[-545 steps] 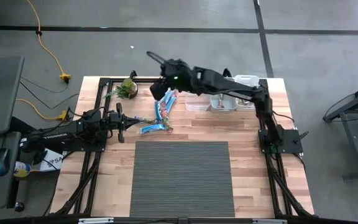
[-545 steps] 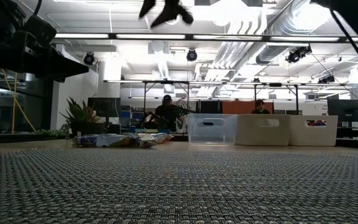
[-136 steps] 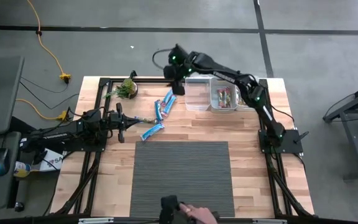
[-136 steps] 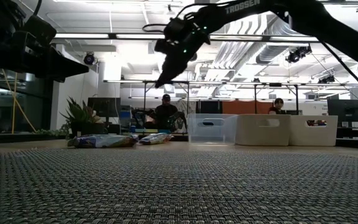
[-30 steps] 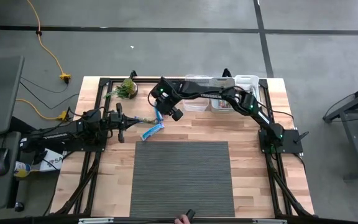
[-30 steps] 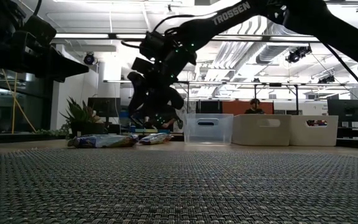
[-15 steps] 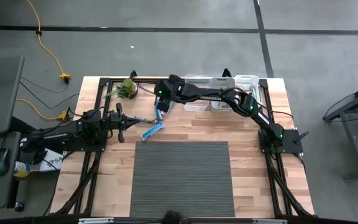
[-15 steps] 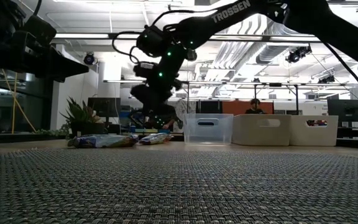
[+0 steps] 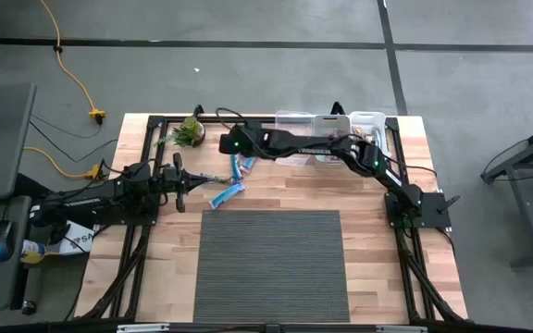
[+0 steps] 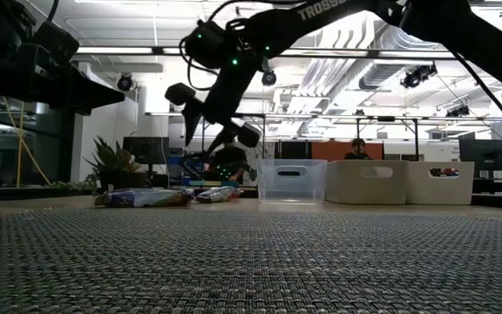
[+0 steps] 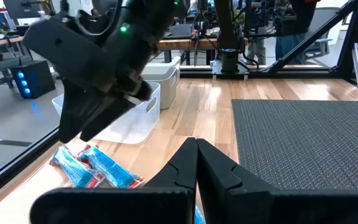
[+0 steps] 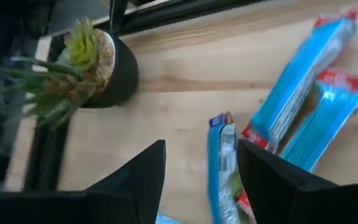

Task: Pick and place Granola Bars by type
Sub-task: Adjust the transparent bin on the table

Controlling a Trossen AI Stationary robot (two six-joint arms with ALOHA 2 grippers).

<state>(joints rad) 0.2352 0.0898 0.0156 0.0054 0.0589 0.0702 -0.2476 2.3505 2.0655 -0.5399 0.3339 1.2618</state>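
Overhead, right gripper jaws open above granola bars, left gripper shut.

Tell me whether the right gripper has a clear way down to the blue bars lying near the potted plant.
Probably yes. The right gripper hangs open above the blue bars, with bare wood between them; the potted plant stands off to one side.

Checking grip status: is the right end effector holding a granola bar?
No, the right end effector is open and empty, above the granola bars lying on the table.
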